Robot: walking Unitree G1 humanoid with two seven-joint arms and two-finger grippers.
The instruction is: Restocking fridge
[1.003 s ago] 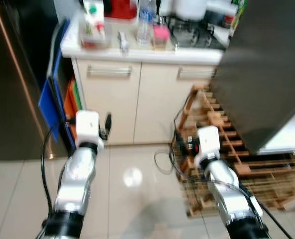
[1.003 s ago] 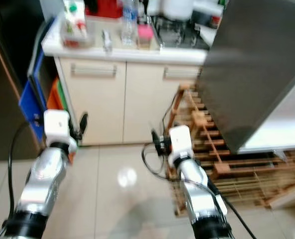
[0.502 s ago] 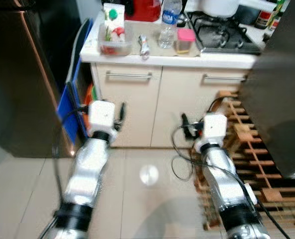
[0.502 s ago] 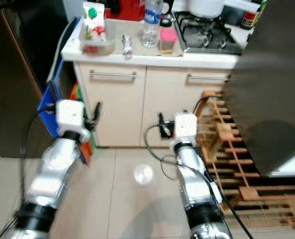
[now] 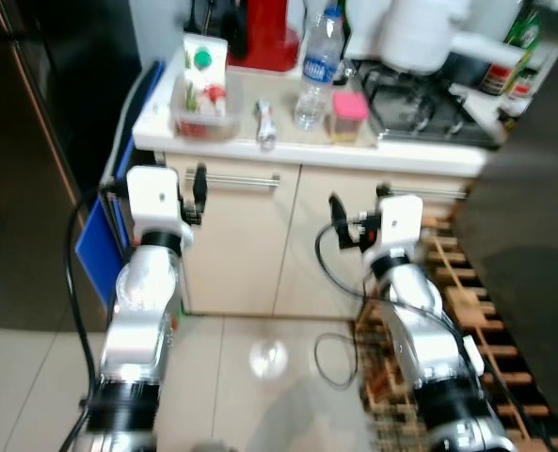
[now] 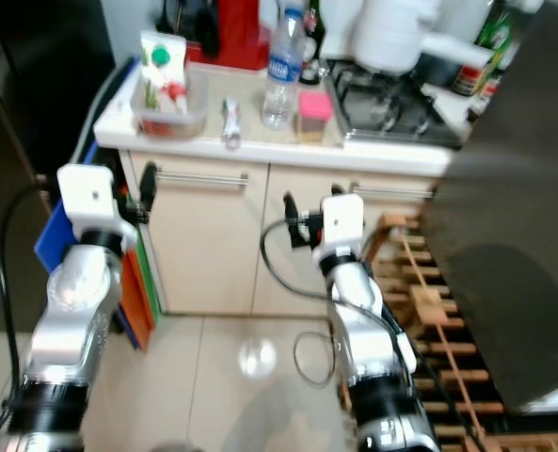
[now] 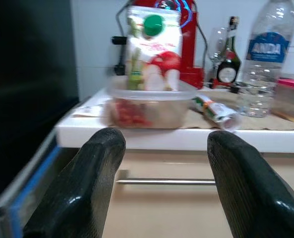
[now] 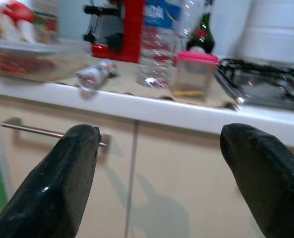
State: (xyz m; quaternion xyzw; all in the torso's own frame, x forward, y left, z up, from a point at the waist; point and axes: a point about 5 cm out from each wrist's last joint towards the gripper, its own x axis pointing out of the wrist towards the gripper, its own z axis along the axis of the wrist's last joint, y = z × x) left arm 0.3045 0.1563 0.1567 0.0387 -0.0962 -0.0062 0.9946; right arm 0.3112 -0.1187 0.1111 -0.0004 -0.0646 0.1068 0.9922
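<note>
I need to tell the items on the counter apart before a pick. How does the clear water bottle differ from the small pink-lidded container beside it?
The clear plastic water bottle with the blue label is tall, narrow and round; the pink-lidded container is short and squat. The bottle has a small cap, the container a wide pink lid. Both stand upright on the white counter.

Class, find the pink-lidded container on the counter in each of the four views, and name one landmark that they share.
Left eye view: pink-lidded container, right of the water bottle.
Right eye view, same spot, left of the stove.
Left wrist view: at the edge, past the bottle.
Right wrist view, centre.
Shared landmark: the water bottle.
</note>
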